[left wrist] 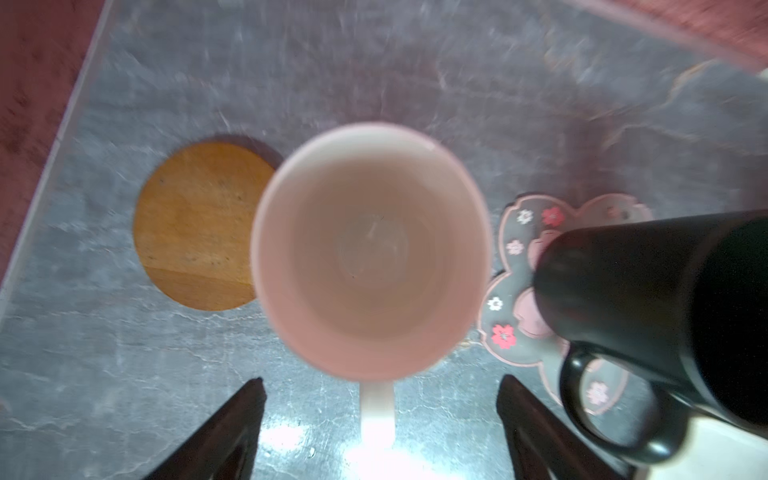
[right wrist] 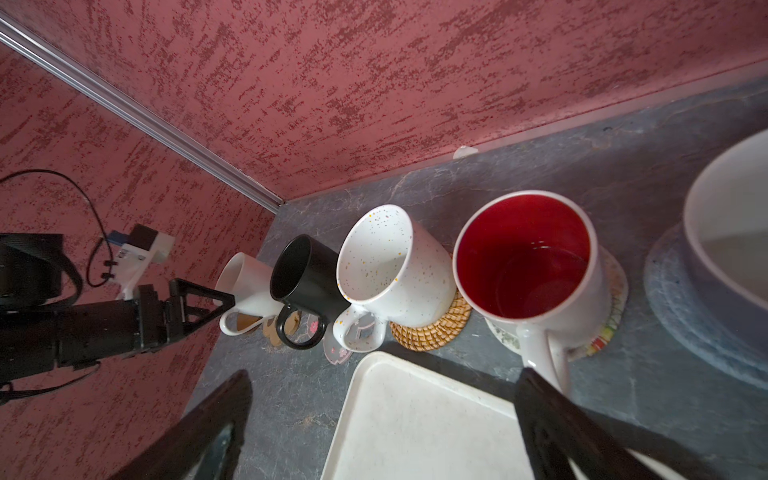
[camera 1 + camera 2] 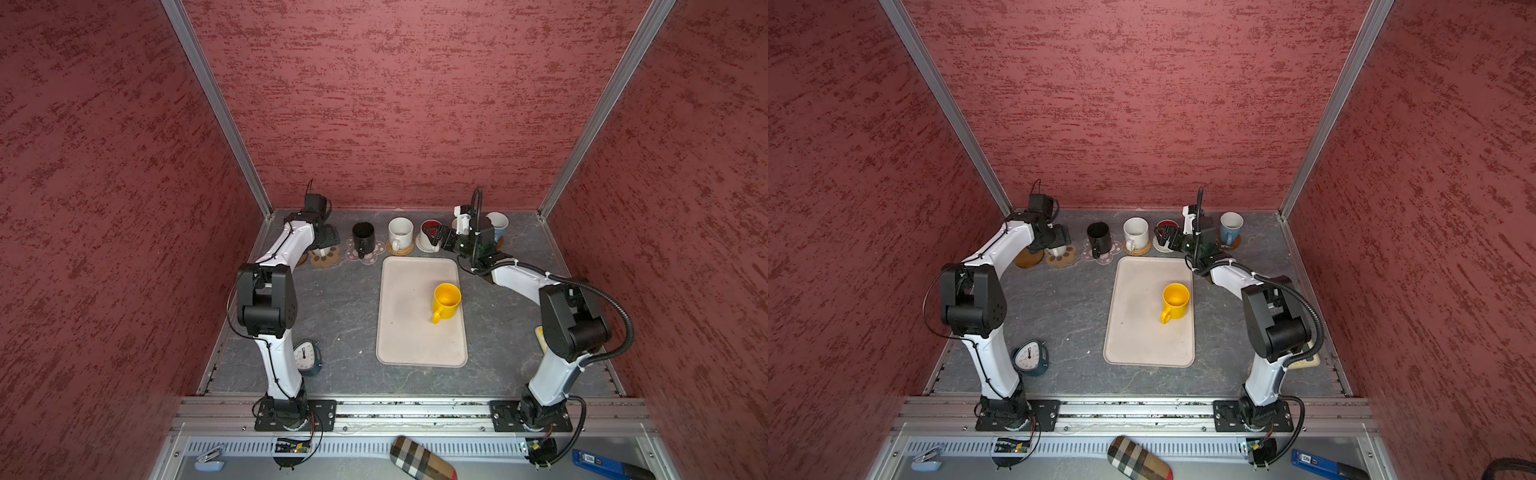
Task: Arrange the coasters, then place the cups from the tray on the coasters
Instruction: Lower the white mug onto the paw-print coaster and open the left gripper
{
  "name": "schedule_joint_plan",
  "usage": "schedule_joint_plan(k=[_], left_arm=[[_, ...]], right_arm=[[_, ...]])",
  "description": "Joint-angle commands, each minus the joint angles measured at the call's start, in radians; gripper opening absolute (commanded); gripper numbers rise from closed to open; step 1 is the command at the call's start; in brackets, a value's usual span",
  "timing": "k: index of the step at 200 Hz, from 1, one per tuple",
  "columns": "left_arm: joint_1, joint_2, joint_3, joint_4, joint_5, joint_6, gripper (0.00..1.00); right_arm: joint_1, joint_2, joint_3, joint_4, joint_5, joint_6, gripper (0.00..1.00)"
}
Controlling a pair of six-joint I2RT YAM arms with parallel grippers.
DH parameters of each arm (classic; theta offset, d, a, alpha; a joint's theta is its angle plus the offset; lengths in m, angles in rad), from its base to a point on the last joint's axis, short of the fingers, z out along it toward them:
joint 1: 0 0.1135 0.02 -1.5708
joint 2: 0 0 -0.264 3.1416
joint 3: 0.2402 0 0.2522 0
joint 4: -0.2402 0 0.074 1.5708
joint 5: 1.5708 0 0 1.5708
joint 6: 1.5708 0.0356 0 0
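My left gripper [image 1: 380, 386] hangs open over a white cup [image 1: 370, 249] standing on the tan paw coaster [image 3: 326, 258]; the cup's handle lies between the spread fingers, untouched. A bare brown disc coaster [image 1: 195, 226] lies beside it. The black cup [image 1: 665, 311] stands on the pink flower coaster [image 1: 523, 266]. My right gripper [image 2: 385, 374] is open and empty, one fingertip by the handle of the red-inside cup [image 2: 528, 266] on its whitish coaster. A speckled white cup [image 2: 386, 266] sits on rattan. The yellow cup [image 3: 446, 300] stands on the tray [image 3: 407, 332].
A light blue cup [image 3: 1230, 226] on a brown coaster and a lavender-grey cup [image 2: 731, 232] on a grey round stand at the back right. A clock [image 3: 306, 356] sits by the left arm's base and a cream calculator [image 3: 1308, 361] behind the right arm.
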Motion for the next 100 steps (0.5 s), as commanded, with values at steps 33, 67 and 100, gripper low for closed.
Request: schedule_joint_plan(k=[33, 67, 100], left_arm=[[-0.037, -0.2, -0.029, -0.034, 0.083, 0.046, 1.0], [-0.109, -0.283, -0.04, -0.077, 0.126, 0.096, 1.0], [-0.227, -0.319, -0.025, -0.153, 0.118, 0.141, 1.0]], right_arm=[[0.004, -0.171, -0.071, -0.05, 0.027, -0.023, 0.99], [0.005, -0.302, -0.144, -0.112, 0.06, -0.043, 0.99], [0.004, -0.418, -0.202, -0.171, 0.073, -0.044, 0.99]])
